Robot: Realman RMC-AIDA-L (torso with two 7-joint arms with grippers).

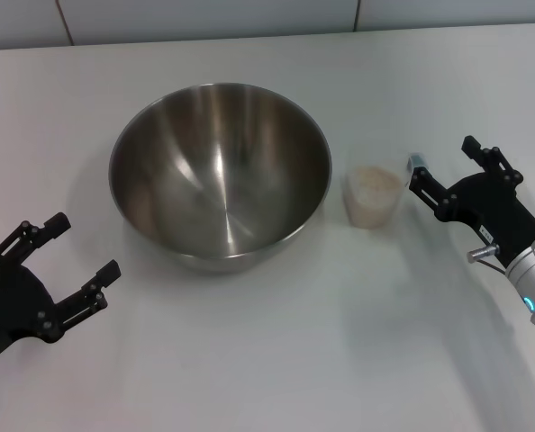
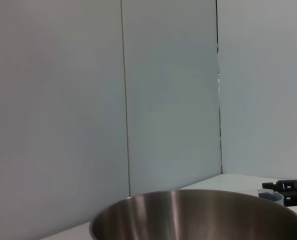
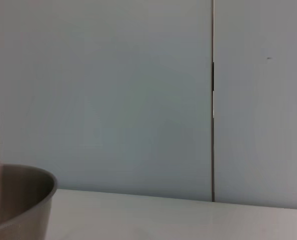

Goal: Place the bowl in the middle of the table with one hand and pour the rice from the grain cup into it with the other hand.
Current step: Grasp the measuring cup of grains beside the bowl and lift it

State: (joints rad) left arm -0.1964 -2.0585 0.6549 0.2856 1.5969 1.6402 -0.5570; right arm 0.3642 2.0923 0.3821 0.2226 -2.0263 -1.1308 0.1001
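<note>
You have the bowl upright mid-table, the grain cup of rice just beside it. Your right gripper sits close by the cup, fingers spread — contact unclear. Your left gripper, splayed, holds nothing; its arm is cut off.

Pale wall panels are standing behind the work area, filling most of both wrist views. Thin dark vertical seams are running between the panels. In the head view, the wall's bottom strip is showing along the far edge, with two seams crossing it.
</note>
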